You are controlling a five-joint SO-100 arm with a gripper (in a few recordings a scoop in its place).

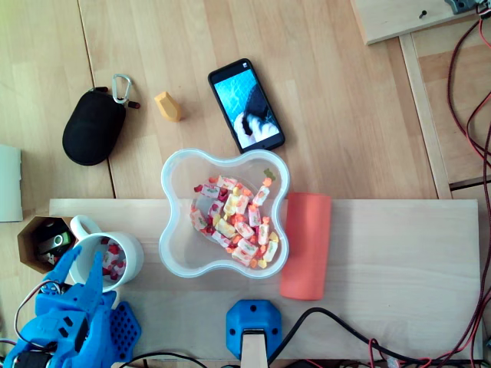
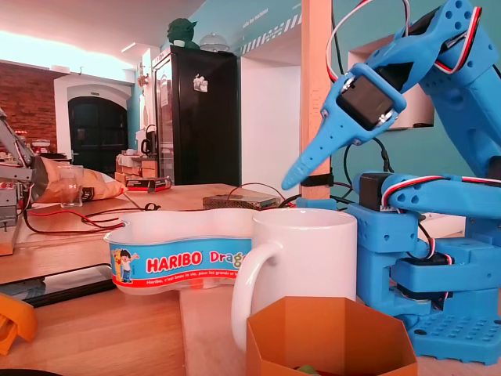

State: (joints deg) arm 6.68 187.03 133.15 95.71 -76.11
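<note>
The hand (image 1: 82, 262) is held spread, with nothing gripped, directly above the white mug (image 1: 130, 257). A release step is judged to be in hand, and a lift clear of the rim is called for next. A few red sweets (image 1: 113, 259) lie in the mug beneath the hand. Wrapped sweets (image 1: 234, 222) fill the clear bowl (image 1: 170, 192) just beside it.

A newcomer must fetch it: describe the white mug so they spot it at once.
In the overhead view, find the pale wooden board across the bottom. At its left end, left of the clear lobed tub of wrapped sweets, stands the white ceramic mug. Unlike the brown hexagonal box beside it, it is round, handled and holds red sweets.
</note>
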